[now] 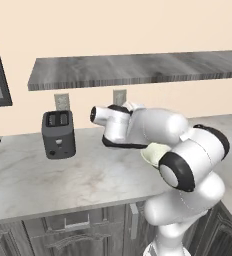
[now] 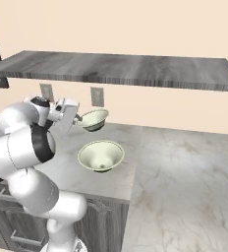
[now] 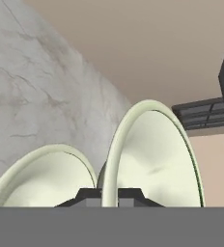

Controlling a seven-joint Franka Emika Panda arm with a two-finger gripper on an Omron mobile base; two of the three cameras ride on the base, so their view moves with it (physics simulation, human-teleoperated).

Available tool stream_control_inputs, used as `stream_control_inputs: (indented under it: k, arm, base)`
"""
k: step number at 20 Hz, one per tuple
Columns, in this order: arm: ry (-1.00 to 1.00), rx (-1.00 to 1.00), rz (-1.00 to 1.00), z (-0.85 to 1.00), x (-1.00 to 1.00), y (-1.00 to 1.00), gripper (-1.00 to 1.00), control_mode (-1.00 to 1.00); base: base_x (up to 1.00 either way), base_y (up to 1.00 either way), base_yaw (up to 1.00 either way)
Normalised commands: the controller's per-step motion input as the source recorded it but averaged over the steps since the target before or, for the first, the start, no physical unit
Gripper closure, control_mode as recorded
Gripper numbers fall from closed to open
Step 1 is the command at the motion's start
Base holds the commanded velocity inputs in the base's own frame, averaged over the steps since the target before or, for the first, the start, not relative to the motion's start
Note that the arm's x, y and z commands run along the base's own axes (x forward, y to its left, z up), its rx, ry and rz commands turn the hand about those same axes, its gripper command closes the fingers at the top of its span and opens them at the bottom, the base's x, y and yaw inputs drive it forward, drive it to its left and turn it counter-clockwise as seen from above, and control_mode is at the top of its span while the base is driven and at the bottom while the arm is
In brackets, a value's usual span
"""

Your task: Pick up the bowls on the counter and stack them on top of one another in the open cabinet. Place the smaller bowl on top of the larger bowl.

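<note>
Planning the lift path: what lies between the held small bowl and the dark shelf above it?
Nothing but bare wall, with an outlet plate on it, in the right base view, separates the small bowl from the shelf.

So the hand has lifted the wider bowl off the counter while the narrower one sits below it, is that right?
Not quite: the two are swapped. In the right base view the hand is shut on the rim of the smaller bowl, held up off the counter, while the larger bowl sits on the counter below it. The rest is right.
</note>
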Motion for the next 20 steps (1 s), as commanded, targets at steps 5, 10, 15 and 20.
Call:
stream_control_inputs:
  k: [5, 10, 15, 20]
  arm:
    - [0.02, 0.04, 0.00, 0.26, -0.37, 0.00, 1.00, -1.00]
    - [0.00, 0.09, 0.00, 0.19, -0.48, 0.00, 1.00, -1.00]
    - [0.00, 0.09, 0.00, 0.02, -0.53, 0.00, 1.00, -1.00]
    - [0.00, 0.04, 0.00, 0.01, -0.57, 0.00, 1.00, -1.00]
  base:
    - [0.00, 0.00, 0.00]
    - [0.00, 0.00, 0.00]
    - [0.00, 0.00, 0.00]
    - [0.00, 0.00, 0.00]
